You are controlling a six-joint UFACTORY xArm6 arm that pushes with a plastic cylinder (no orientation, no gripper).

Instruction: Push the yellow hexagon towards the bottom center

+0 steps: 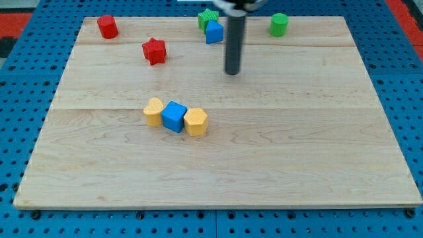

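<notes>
The yellow hexagon (195, 122) lies a little left of the board's middle, touching a blue cube (174, 116) on its left. A yellow heart-shaped block (153, 112) touches the cube's other side, so the three form a row. My tip (232, 71) is above and to the right of the hexagon, well apart from it, with the dark rod rising to the view's top.
A red star (154, 51) and a red cylinder (107, 26) sit at the upper left. A green star (207, 18) and a blue block (214, 32) sit at the top centre, just left of the rod. A green cylinder (279, 24) is at the top right. The wooden board (297, 158) rests on a blue pegboard.
</notes>
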